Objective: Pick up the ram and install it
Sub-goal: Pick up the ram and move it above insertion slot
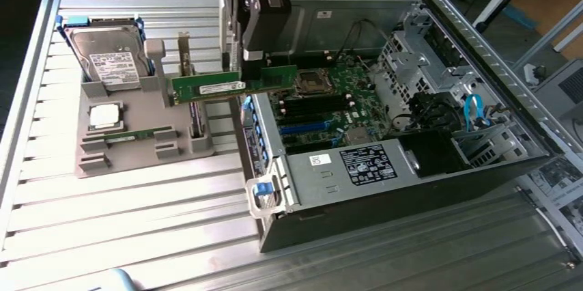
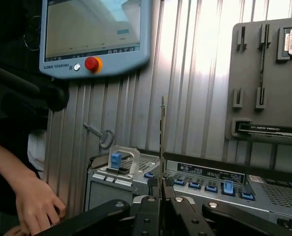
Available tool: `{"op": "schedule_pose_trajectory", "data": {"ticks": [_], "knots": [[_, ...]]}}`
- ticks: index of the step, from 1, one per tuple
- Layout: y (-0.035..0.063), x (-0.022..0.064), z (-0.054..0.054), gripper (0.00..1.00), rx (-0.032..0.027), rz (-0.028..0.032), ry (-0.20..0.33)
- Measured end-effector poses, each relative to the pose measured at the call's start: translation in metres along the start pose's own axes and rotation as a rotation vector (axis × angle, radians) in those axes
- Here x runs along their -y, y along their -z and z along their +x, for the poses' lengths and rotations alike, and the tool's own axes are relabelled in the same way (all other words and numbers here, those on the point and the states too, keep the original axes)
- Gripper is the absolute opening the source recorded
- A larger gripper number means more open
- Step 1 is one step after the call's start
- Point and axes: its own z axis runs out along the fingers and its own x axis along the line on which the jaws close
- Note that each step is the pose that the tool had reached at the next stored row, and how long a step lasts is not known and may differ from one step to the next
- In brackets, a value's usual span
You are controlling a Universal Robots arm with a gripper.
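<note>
The ram point(image 1: 235, 85) is held clear of every surface, pinched near its upper edge by the narrowly closed gripper point(image 1: 250, 65). In the exterior view it is seen broadside, its white label turned to the camera. It hangs roughly level above the line where the grey fixture tray point(image 1: 136, 161) meets the wall of the open computer case point(image 1: 410, 188). On the tray can be seen a hard drive point(image 1: 109, 59), a silver CPU chip point(image 1: 105, 115), a second memory stick point(image 1: 132, 134) lying in its slot and a dark expansion card point(image 1: 194, 123). Inside the case, the motherboard point(image 1: 319, 100) is exposed just beyond the ram toward the exterior view's right. Tray and case are both carried on a slatted metal table point(image 1: 136, 236).

In the wrist view the ram point(image 2: 162, 142) is presented edge-on, as a thin line extending from between the black fingers point(image 2: 147, 211), with the case point(image 2: 195, 177) beyond it. Further things are brought in by that view: a teach pendant point(image 2: 92, 34) with a red stop button point(image 2: 91, 64), a key point(image 2: 102, 137) lying on the slats, and a person's hand point(image 2: 35, 206).
</note>
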Motion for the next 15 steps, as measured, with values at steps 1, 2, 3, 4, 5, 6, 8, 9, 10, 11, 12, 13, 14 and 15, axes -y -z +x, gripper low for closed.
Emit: {"op": "schedule_pose_trajectory", "data": {"ticks": [1, 2, 3, 4, 5, 6, 8, 9, 10, 11, 12, 13, 14, 15], "knots": [[0.0001, 0.0019, 0.0, 0.13, -0.0025, -0.0002, 0.0], [0.0001, 0.0033, 0.0, 0.13, -0.004, -0.0003, 0.0], [0.0002, 0.0047, 0.0, 0.13, -0.0054, -0.0005, 0.0], [0.0003, 0.0061, 0.0, 0.13, -0.0068, -0.0007, 0.0], [0.0004, 0.0077, 0.0, 0.13, -0.0081, -0.0008, 0.0], [0.0005, 0.0092, 0.001, 0.13, -0.0092, -0.0009, 0.0], [0.0008, 0.0143, 0.001, 0.13, -0.013, -0.0014, 0.0], [0.0009, 0.0164, 0.001, 0.13, -0.0146, -0.0015, 0.0], [0.001, 0.0185, 0.001, 0.13, -0.0164, -0.0017, -0.001], [0.0011, 0.0216, 0.001, 0.13, -0.0192, -0.002, -0.001], [0.0014, 0.0252, 0.001, 0.13, -0.0229, -0.0024, -0.001], [0.0014, 0.0267, 0.001, 0.13, -0.0245, -0.0026, -0.001], [0.0015, 0.0282, 0.002, 0.13, -0.0261, -0.0027, -0.001], [0.0016, 0.03, 0.002, 0.13, -0.0278, -0.0029, -0.001]]}}
